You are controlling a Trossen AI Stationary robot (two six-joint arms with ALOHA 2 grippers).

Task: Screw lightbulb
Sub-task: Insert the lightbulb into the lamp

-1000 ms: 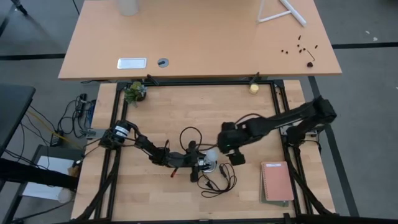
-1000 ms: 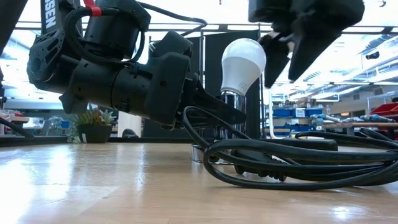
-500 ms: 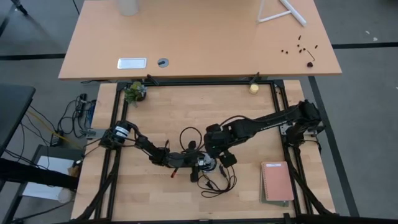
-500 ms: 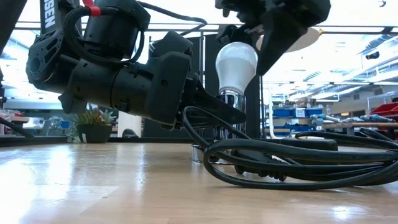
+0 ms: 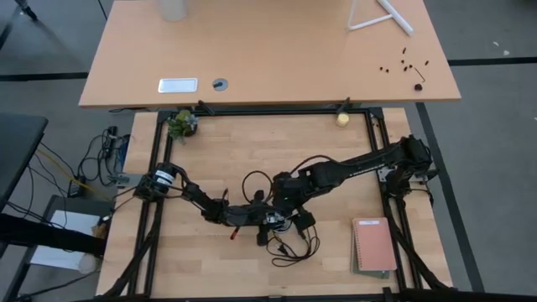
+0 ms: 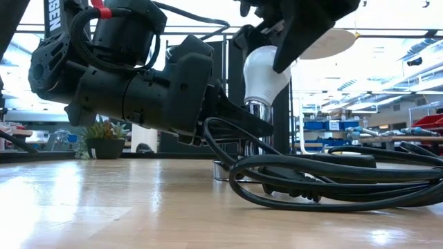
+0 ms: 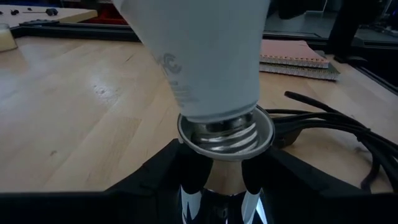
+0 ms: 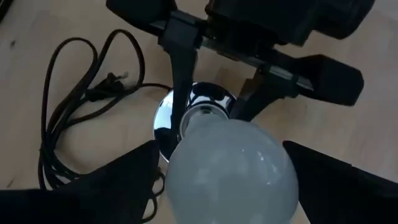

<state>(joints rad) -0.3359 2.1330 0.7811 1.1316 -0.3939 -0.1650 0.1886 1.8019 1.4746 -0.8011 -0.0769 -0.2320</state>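
Observation:
The white lightbulb stands with its screw base in the silver socket, whose round base disc rests on the table. My left gripper lies low over the table, coming from the left, and is shut on the socket. My right gripper reaches in from the right, comes down over the bulb and is shut on it. The socket's black cord lies coiled on the table beside it. My left gripper pinches the socket's silver stem between its two fingers, just below the socket's rim. The fingers come level from the table's left. The socket stands upright on its base disc. My right gripper holds the bulb's round white globe between its two fingers, one on each side. The fingers come from above, slanting down. The bulb stands slightly tilted with its screw base in the socket.
Two notebooks lie at the near right. The cord's loops spread near the socket. A small plant stands at the far left corner and a yellowish ball at the far edge. A tan desk lies beyond.
My right gripper has gone toward the table's left, from beside the bulb to over it, and its fingers now stand on both sides of the globe. The bulb's top has shifted a little toward my left gripper. My left gripper has kept still on the socket.

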